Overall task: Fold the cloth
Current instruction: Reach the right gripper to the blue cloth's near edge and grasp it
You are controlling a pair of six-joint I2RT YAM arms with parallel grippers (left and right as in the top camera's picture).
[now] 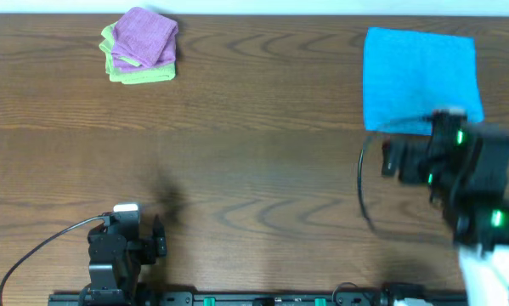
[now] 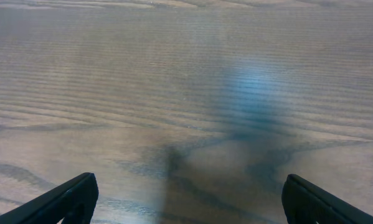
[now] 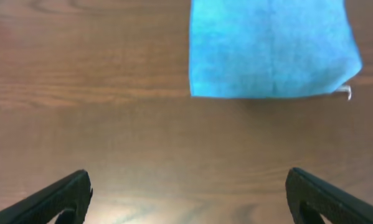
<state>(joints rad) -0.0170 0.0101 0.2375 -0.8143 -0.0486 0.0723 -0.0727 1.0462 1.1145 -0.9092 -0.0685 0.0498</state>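
Note:
A blue cloth (image 1: 418, 76) lies flat on the wooden table at the far right, roughly square. In the right wrist view the blue cloth (image 3: 270, 46) sits ahead of the fingers, its near edge straight, a small white tag at its right corner. My right gripper (image 3: 187, 196) is open and empty, hovering over bare wood just short of the cloth's near edge; in the overhead view the right gripper (image 1: 445, 127) covers that edge. My left gripper (image 2: 186, 199) is open and empty over bare table near the front left, where the left arm (image 1: 122, 246) rests.
A stack of folded cloths, purple on green (image 1: 140, 45), sits at the back left. A black cable (image 1: 364, 191) loops beside the right arm. The table's front rail (image 1: 237, 297) runs along the near edge.

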